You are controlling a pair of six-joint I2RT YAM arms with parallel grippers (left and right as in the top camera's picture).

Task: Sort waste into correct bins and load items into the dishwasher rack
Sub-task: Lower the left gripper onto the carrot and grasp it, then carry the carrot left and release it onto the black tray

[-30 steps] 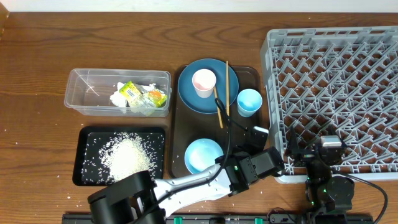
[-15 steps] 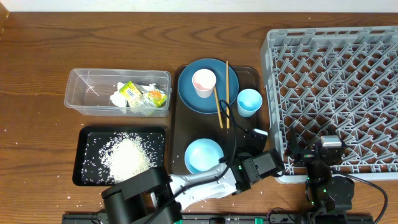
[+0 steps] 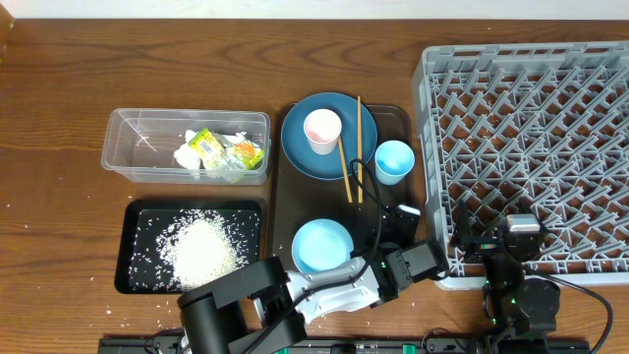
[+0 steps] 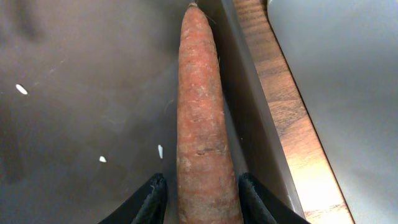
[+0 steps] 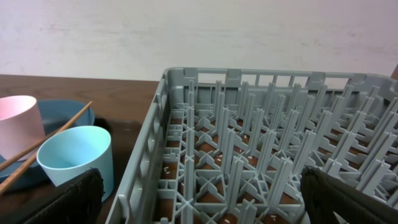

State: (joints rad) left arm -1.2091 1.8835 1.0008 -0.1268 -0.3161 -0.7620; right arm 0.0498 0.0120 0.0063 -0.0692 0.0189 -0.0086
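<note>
Brown wood table (image 3: 59, 98) runs under everything, and my left claw (image 4: 204, 199) is low over the brown tray (image 4: 74, 62), at the bottom centre of the overhead view. The carrot (image 4: 202, 124) lies on that tray, lengthwise against the rim, filling the middle of my wrist view. I am lined up with its long axis so one finger drops on each side. My fingers are apart and straddle its thick end. A thin dark gap shows on the left, while the right finger sits squeezed between carrot and rim. That rim is why I judge the grip awkward: there is little room there.

Rice (image 3: 201, 246) is heaped in the black tray (image 3: 133, 211) at lower left, and the wrapper (image 3: 206, 146) sits in the tub (image 3: 128, 133) above it. The carrot probably belongs with the rice.

My right claw (image 5: 199, 199) hangs spread wide and empty at the near edge of the rack (image 3: 531, 98), clear of my left arm's work.
</note>
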